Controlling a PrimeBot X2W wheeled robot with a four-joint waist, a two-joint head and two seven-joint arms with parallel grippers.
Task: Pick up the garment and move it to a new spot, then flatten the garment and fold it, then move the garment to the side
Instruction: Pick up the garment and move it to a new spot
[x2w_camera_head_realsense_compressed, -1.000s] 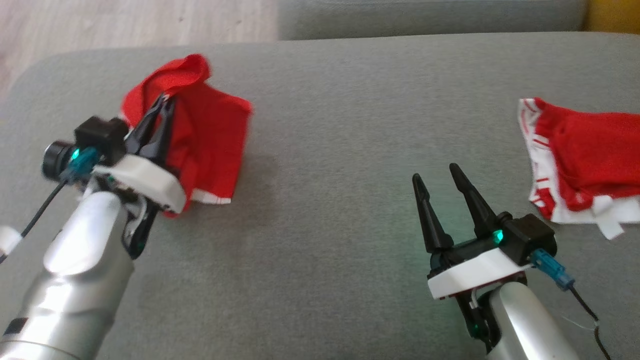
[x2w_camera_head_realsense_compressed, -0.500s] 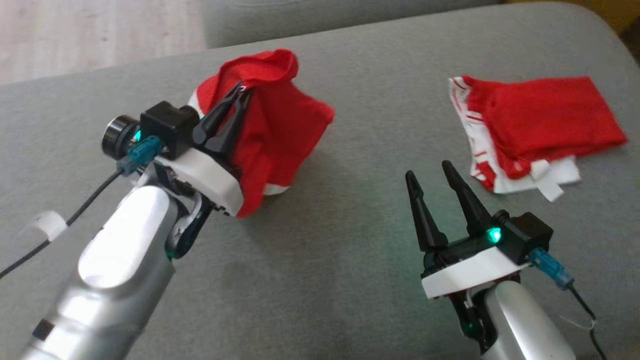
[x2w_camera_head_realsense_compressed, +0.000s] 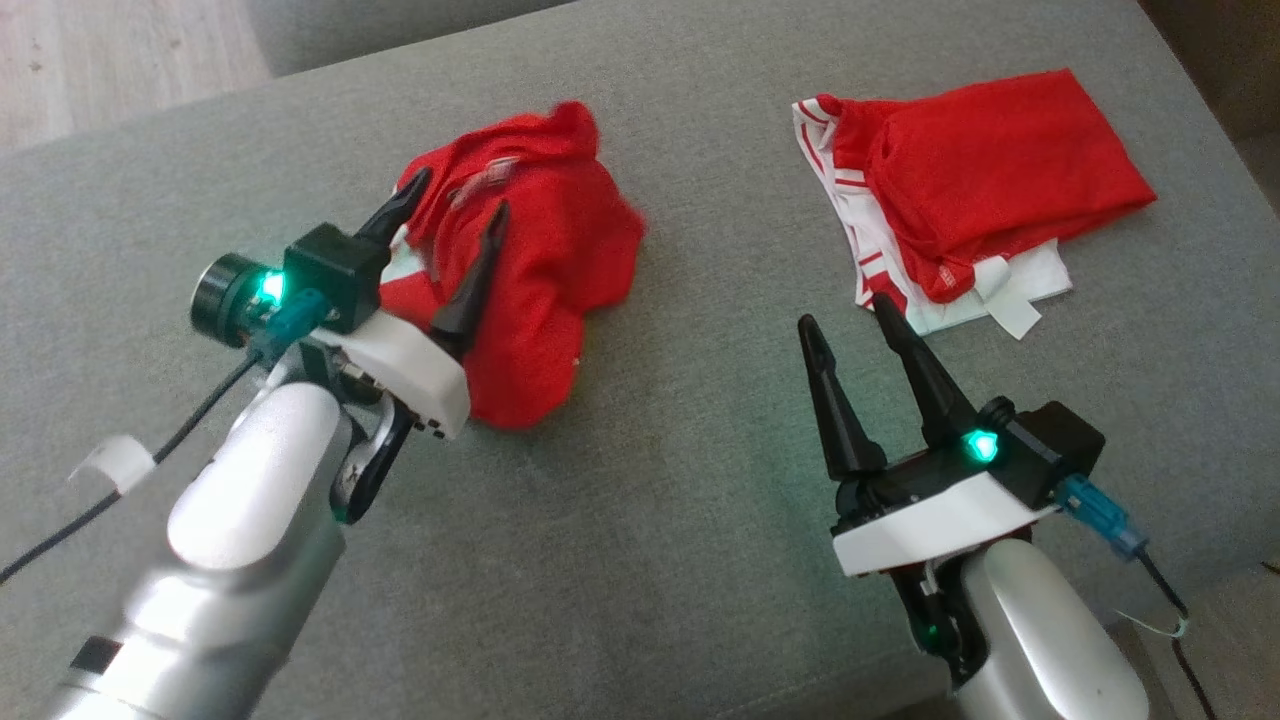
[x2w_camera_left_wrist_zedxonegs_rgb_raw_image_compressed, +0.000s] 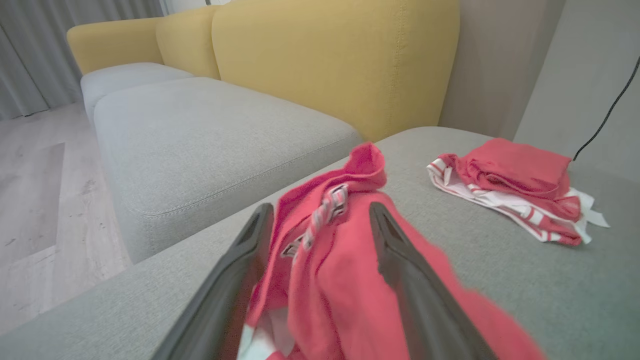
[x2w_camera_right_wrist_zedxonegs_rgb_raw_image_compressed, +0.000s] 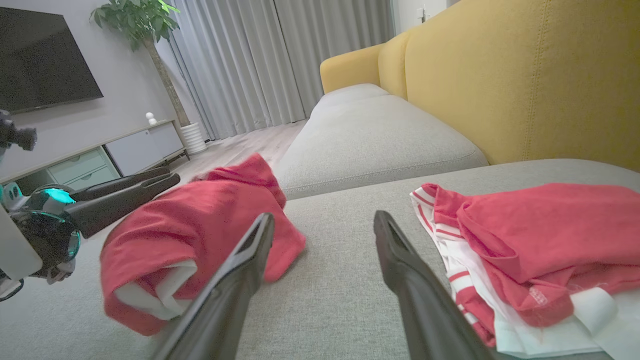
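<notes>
A: Where is the garment?
B: Bunched up near the cushion's far left edge. The left claw is wide open around it, holding nothing. The right claw is open and empty.
A: Next?
B: I think grab 2 corners and pull flat.

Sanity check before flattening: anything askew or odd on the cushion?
The red garment lies bunched in a heap between the fingers of the open left gripper, white lining showing. The other red-and-white garment is loosely folded with white edges sticking out.
</notes>
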